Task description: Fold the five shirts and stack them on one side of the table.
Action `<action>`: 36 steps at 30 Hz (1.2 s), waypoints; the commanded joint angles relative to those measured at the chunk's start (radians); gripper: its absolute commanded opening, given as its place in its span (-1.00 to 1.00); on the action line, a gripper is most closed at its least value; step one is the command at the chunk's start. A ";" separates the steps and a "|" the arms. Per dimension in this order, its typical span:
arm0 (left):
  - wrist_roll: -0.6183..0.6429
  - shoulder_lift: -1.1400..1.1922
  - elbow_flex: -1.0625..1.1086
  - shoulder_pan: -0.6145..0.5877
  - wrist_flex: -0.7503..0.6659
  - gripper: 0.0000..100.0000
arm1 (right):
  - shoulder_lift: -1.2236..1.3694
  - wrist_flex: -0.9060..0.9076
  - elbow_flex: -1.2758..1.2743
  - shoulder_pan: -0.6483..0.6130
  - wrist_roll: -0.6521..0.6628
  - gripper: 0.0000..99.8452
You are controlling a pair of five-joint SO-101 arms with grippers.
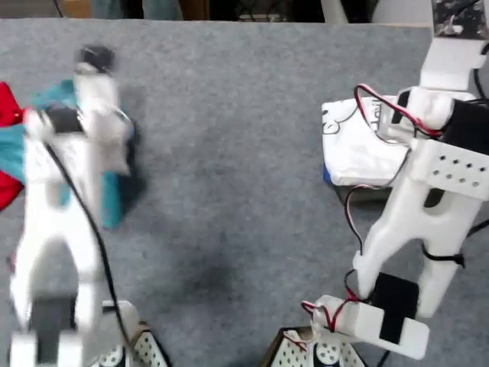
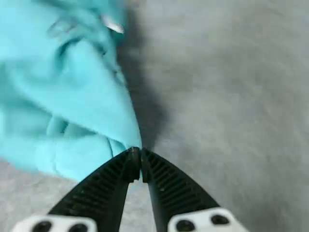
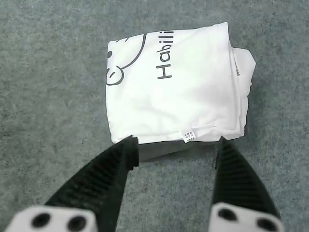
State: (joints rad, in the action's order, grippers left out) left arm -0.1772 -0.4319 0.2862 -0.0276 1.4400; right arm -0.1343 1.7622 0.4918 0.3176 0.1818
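The red shirt — edge-cut; the teal shirt — half hidden.

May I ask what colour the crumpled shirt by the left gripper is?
The crumpled shirt is turquoise; left wrist view.

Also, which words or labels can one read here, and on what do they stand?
On the white shirt: black letters, cut off at the fold; no whole word reads.
Its hem tag: too small to read.
On the teal shirt: a pale label, blurred, unreadable.
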 commanded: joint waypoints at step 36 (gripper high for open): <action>-0.055 -0.141 0.545 -1.202 -0.462 -0.54 | 1.260 -0.020 0.858 -1.185 -0.198 -0.53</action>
State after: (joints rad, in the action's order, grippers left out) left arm -0.2217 -0.5915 0.8876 -1.2029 0.9904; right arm 1.0871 1.7377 1.2574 -0.8592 -0.0130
